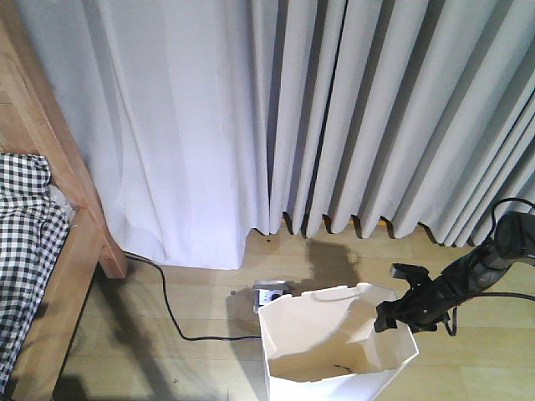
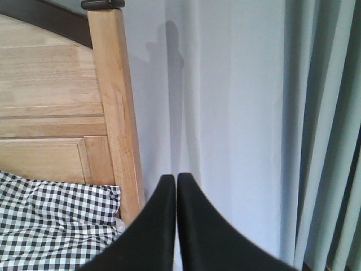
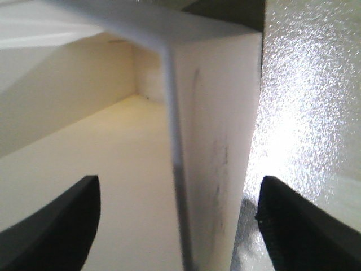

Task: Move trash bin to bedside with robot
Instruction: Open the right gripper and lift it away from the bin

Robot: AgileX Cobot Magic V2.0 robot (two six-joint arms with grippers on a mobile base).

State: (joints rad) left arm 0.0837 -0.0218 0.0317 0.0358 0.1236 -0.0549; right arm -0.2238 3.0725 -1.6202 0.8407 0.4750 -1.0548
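Note:
The white trash bin (image 1: 322,347) stands on the wooden floor at the bottom centre, a small thin dark thing inside it. My right gripper (image 1: 391,314) sits at the bin's right rim. In the right wrist view that gripper (image 3: 179,185) is open, with the bin's thin wall (image 3: 217,118) between its fingers, one finger inside the bin and one outside. The bed (image 1: 79,242), with a light wooden frame and checked bedding (image 1: 25,234), lies at the left, apart from the bin. My left gripper (image 2: 173,180) is shut and holds nothing; it faces the bedpost (image 2: 115,107) and checked bedding (image 2: 51,220).
Grey-white curtains (image 1: 334,109) hang across the whole back. A power strip (image 1: 272,294) lies on the floor just behind the bin, and a black cable (image 1: 167,305) runs from it toward the bed. The right arm's cable (image 1: 501,209) loops at the far right.

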